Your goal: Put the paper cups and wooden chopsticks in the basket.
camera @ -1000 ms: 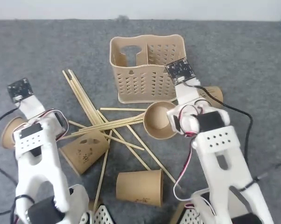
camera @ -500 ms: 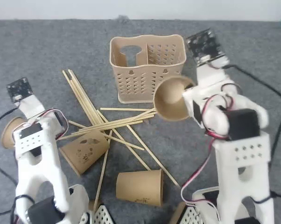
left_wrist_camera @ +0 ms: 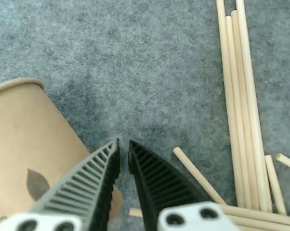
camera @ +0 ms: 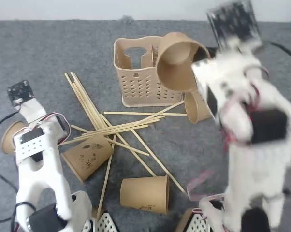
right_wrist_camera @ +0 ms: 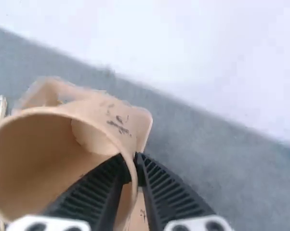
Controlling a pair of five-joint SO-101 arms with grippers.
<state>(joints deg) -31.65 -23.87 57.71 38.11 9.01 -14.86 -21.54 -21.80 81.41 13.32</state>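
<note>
My right gripper (camera: 199, 54) is shut on the rim of a paper cup (camera: 177, 60), held tilted in the air above the tan perforated basket (camera: 136, 79). In the right wrist view the fingers (right_wrist_camera: 154, 185) pinch that cup's wall (right_wrist_camera: 53, 163). Another cup (camera: 196, 106) lies against the basket's right side. Two cups (camera: 87, 157) (camera: 144, 193) lie on their sides in front. Wooden chopsticks (camera: 111, 128) are scattered across the middle. My left gripper (left_wrist_camera: 124, 144) is shut and empty, low over the carpet beside a cup (left_wrist_camera: 24, 144) at the far left (camera: 7, 137).
Grey carpet (camera: 49, 48) covers the table. A bundle of chopsticks (left_wrist_camera: 241, 96) lies close to the left gripper. The left arm (camera: 36, 145) stands at the front left, the right arm's body (camera: 252, 125) at the front right.
The right arm has lifted the cup off the carpet, up and back to above the basket. The cup beside the basket has come back into sight. The left arm has kept still.
</note>
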